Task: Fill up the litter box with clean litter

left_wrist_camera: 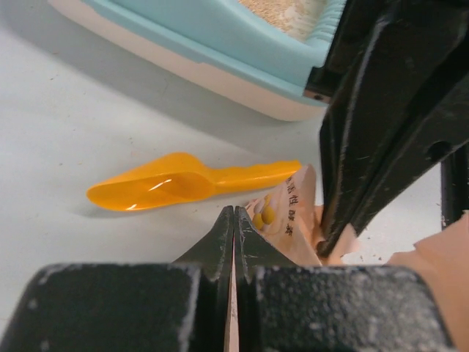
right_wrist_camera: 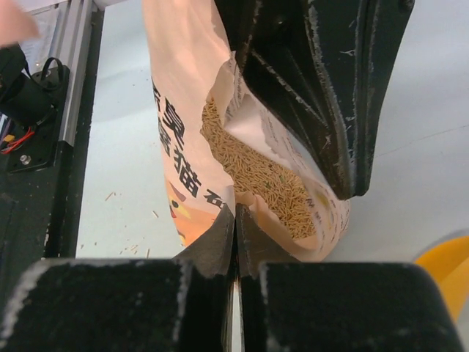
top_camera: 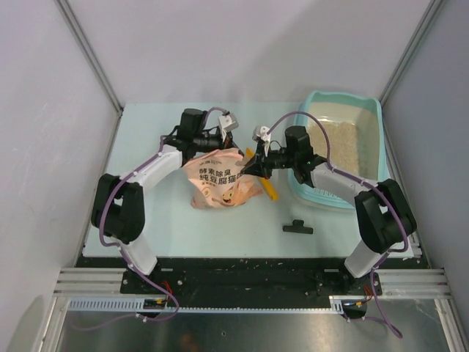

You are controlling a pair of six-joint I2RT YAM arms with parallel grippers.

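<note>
While both arms reach in over the table (top_camera: 168,213), we find the pink-orange printed bag (top_camera: 220,183) near its centre in the top view, caught between the two grippers. The left gripper (left_wrist_camera: 233,220) has its fingers pressed together on an edge of the bag, and its own camera shows a thin strip of pink material between them. The right gripper (right_wrist_camera: 234,216) pinches the bag's rim in the same way, with its fingers tight on the paper. From the right wrist we look into the bag's open mouth, at twelve o'clock from those fingertips, and see brown pellets (right_wrist_camera: 256,165) heaped inside.

The litter box (top_camera: 344,95) sits at about two o'clock on the table, well apart from the bag, with its long side running away from the arm bases. Clean litter (top_camera: 344,143) covers part of its floor as a pale beige layer. An orange scoop (top_camera: 270,189) lies flat on the table at three o'clock from the bag, between the bag and the box. We cannot tell whether it touches the bag. A small black piece (top_camera: 297,227) rests on the table at about five o'clock from the bag, on its own and clear of the box's near rim.
</note>
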